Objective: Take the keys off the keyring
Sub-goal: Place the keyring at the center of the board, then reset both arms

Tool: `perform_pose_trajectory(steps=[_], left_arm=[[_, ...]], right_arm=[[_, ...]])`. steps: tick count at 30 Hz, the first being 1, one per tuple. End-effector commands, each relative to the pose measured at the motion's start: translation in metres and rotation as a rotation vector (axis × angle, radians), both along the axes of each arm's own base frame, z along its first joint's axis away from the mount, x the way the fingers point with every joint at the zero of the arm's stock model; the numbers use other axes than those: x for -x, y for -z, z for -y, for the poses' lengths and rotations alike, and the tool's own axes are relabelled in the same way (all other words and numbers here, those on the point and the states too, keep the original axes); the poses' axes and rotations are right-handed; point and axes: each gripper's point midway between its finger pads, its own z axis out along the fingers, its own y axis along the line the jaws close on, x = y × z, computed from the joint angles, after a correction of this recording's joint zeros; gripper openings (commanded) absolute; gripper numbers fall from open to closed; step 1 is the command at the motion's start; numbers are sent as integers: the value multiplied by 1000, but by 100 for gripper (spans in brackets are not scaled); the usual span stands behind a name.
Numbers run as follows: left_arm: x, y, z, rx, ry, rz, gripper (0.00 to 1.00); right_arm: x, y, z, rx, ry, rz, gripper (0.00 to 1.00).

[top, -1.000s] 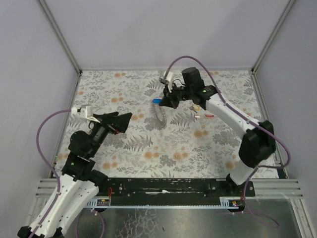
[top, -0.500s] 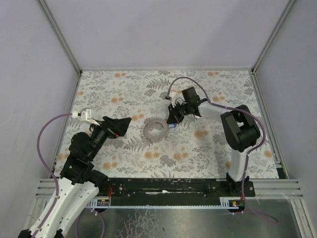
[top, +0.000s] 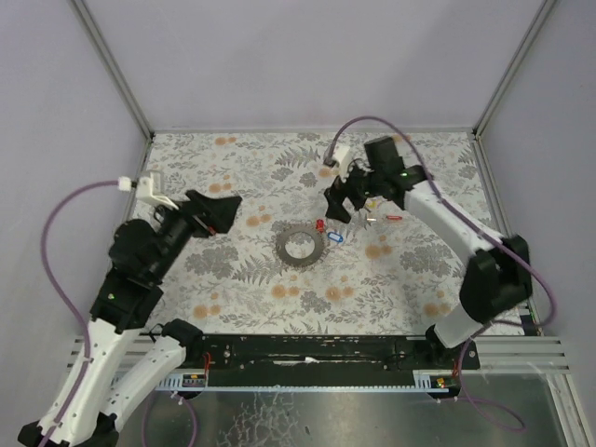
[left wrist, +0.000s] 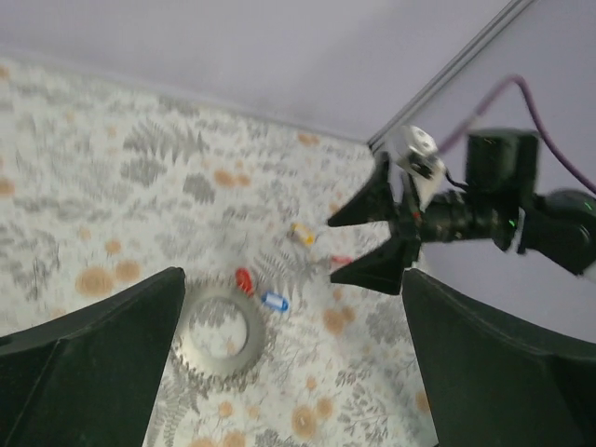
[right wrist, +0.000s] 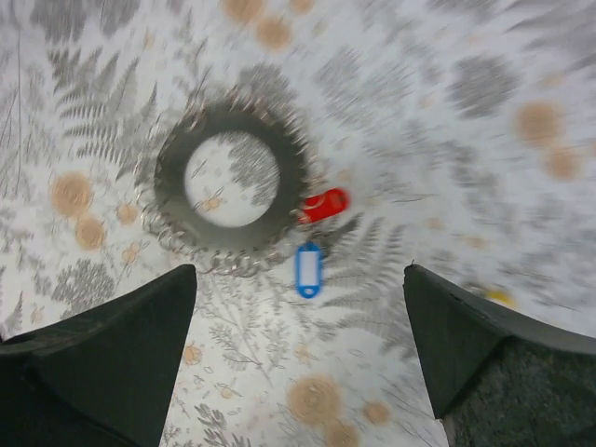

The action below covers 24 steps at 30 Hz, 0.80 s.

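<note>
The right gripper has just let go, jaws apart, and backed off slightly to the right, leaving the keyring flat mid-table with the red key and blue key at its right rim, probably still attached, while the left gripper waits open.

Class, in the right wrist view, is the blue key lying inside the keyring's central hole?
No, the blue key lies on the table outside the keyring, close to its rim.

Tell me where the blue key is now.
Top view, near the centre: the blue key lies flat just right of the keyring, next to the red key.
</note>
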Motion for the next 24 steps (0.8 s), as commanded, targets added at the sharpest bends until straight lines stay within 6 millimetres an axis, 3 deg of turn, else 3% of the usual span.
perform_pose_trajectory(steps=[1,3,4,6,9,14,18,24], left_arm=[[2,-59,-10,-63,-21,73,100],[1,-79,-6,-49,-6,85,100],[2,-89,-4,-41,1,97,100],[4,-108,0,-30,25,126,100],[10,-135,5,-16,66,178,100],[26,-165,7,15,110,240,100],[36,-174,6,31,123,266,100],[43,-176,8,36,153,279,100]], right_arm=[[-14,-117,54,-23,288,305,99],[-19,-157,82,-61,513,373,99],[-14,-172,89,-71,539,387,99],[2,-207,92,-105,521,412,99],[25,-245,90,-206,487,407,99],[42,-298,100,-369,629,386,99],[63,-321,104,-422,611,403,99],[69,-317,114,-423,621,420,99]])
